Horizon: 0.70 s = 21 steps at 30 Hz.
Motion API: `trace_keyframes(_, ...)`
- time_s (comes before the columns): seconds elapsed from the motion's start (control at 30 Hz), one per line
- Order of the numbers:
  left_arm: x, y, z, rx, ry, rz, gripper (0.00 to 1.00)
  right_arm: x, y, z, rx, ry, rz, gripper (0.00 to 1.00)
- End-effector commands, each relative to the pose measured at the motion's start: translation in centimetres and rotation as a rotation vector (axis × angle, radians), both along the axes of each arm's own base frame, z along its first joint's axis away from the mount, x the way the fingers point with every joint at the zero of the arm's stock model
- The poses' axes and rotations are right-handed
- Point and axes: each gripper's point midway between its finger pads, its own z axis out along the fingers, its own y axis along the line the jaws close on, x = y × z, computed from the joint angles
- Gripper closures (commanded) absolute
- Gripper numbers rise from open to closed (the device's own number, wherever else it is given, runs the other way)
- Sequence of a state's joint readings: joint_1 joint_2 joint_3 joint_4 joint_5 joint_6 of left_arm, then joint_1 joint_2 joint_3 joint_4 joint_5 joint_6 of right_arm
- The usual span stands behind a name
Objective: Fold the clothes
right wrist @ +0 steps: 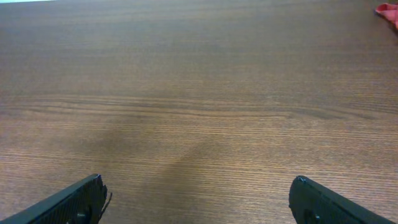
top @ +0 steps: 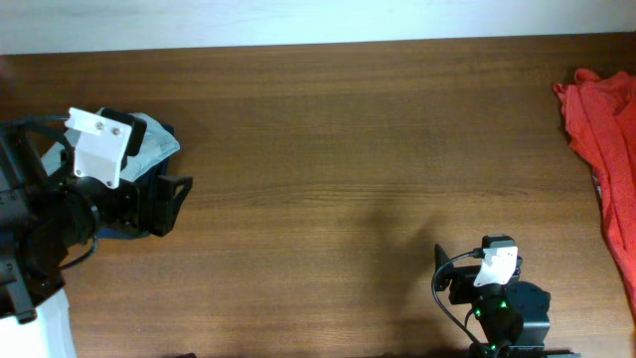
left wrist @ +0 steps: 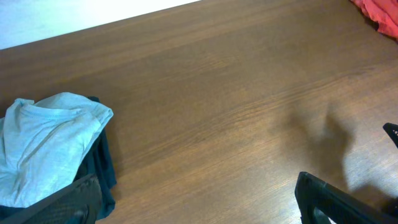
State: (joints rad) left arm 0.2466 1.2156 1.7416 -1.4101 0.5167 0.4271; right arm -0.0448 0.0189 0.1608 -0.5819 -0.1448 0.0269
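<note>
Double-grabbing is looming: the left gripper (left wrist: 198,186), spread empty like the right gripper (right wrist: 198,182), is hovering by a crumpled pale grey-blue fabric T-shirt (left wrist: 50,140) overlying a dark navy garment (left wrist: 106,177).

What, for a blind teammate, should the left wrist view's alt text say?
A crumpled pale grey-blue garment lies on a dark navy garment at the left of a wooden table. A red-orange cloth shows top right; the left tool is open and empty along the bottom.
</note>
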Motion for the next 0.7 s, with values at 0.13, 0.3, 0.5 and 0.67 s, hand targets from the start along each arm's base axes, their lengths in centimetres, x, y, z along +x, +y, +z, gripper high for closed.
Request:
trace_keyframes(0.13, 0.0, -0.3, 0.5, 0.006, -0.022, -0.022, 0.01, 0.0, 0.4, -0.2, 0.016, 0.002, 0.017, 0.01)
trace_keyframes(0.3, 0.0, -0.3, 0.5, 0.006, -0.023, -0.022, 0.01, -0.1, 0.4, -0.4, 0.016, 0.010, 0.016, 0.01)
trace_keyframes(0.5, 0.0, -0.3, 0.5, 0.006, -0.023, -0.022, 0.01, -0.1, 0.3, -0.4, 0.015, 0.013, 0.013, 0.01)
trace_keyframes(0.67, -2.6, -0.1, -1.7, 0.018, 0.126, 0.008, 0.01, -0.1, 0.3, -0.4, 0.015, 0.013, 0.013, 0.01)
